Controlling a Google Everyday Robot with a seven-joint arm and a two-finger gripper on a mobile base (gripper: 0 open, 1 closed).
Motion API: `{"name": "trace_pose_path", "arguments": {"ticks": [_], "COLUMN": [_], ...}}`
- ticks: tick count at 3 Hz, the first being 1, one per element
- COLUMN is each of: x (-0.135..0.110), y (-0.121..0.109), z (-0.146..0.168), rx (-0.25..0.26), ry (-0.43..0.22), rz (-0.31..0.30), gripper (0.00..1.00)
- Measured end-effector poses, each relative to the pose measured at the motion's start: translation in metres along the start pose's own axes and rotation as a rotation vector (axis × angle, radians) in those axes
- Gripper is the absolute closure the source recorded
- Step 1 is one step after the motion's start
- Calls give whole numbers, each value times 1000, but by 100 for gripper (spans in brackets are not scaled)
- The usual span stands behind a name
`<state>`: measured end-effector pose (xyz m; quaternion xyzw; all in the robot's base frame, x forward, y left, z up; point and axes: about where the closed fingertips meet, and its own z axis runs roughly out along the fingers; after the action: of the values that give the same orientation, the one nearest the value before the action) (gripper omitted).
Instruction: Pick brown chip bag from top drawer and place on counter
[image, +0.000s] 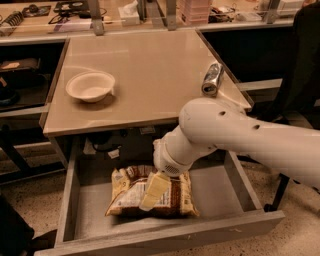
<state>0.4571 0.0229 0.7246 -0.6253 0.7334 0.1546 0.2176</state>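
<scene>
Glossy beige desk (150, 75). Matt grey wooden top drawer (165, 233). Crinkly brown chip bag (126, 193). Shiny metal can (212, 79) at desk's right edge. Matt cream plastic gripper (150, 197) over bag.

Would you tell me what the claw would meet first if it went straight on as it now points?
Most likely the brown chip bag in the top drawer; the claw points down onto it, and whether they touch is unclear.

chip bag (127, 194) 1 | bowl (91, 86) 1 | can (212, 79) 1 | drawer (165, 235) 1 | tool (150, 199) 1, above bag
</scene>
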Motion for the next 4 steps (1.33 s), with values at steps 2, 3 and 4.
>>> {"name": "trace_pose_path", "arguments": {"ticks": [2, 3, 4], "x": [19, 32, 46], "y": [-12, -17, -12], "z": [48, 63, 73], "rx": [8, 24, 36], "ry": [-18, -27, -36], "rz": [24, 37, 50], "gripper": [0, 0, 0]}}
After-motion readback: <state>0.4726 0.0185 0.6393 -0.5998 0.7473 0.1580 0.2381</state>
